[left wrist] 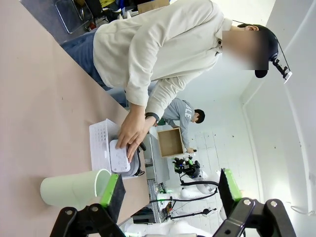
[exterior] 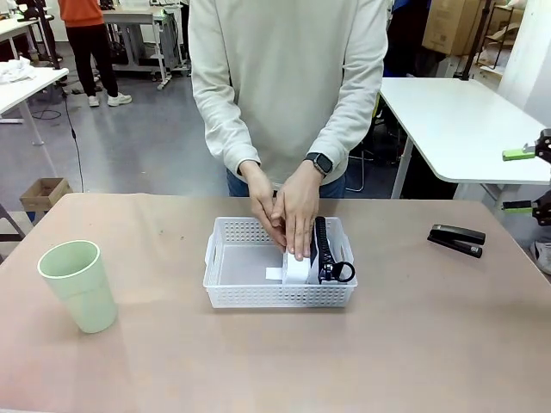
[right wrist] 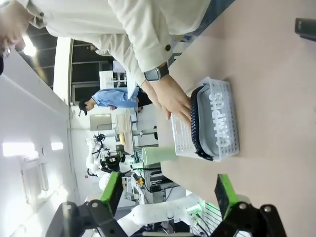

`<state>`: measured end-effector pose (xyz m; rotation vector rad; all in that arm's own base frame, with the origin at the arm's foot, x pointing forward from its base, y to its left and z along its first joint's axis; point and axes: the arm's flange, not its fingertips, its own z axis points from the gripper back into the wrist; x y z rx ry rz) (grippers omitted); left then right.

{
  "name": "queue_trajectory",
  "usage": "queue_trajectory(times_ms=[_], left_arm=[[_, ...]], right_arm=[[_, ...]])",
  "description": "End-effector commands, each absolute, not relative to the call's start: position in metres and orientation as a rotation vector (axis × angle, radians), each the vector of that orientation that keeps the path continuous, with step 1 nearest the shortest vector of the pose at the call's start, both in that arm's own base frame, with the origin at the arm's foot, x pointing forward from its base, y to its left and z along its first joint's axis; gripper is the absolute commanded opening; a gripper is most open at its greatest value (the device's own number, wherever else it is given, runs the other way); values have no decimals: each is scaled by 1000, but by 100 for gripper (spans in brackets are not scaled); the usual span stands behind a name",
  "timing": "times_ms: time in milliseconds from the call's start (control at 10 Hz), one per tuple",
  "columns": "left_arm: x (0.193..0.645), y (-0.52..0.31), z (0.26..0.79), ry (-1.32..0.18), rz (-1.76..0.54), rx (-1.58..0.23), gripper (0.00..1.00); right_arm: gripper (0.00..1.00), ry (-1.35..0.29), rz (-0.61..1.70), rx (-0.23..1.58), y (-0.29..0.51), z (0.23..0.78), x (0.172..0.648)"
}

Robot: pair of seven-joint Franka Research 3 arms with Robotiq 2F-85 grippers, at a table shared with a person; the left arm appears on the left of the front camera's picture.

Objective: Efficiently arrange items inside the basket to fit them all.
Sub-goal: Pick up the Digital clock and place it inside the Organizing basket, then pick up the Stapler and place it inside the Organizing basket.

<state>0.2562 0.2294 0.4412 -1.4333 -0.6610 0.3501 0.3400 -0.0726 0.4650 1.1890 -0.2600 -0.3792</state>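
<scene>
Open left end effector [left wrist: 169,177] faces cup [left wrist: 74,187], basket [left wrist: 101,140] farther beyond.

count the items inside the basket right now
2: the white box under the person's hands, midway along the basket, and the grey pouch on edge beside it, against the right wall. The hands may hide more.

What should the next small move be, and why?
Likely ease the open left gripper toward the pale green cup. The cup stands on the table outside the basket, whose left half is bare, while the person's hands hold the white box beside the pouch at the right end.
</scene>
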Motion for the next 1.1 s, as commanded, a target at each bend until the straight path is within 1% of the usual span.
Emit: queue_trajectory(times_ms=[0,1000], left_arm=[[255,230,442,-669,329,-1437,100],[255,230,442,-669,329,-1437,100]], right_arm=[[100,-270,-381,1211,-75,470,338],[100,-270,-381,1211,-75,470,338]])
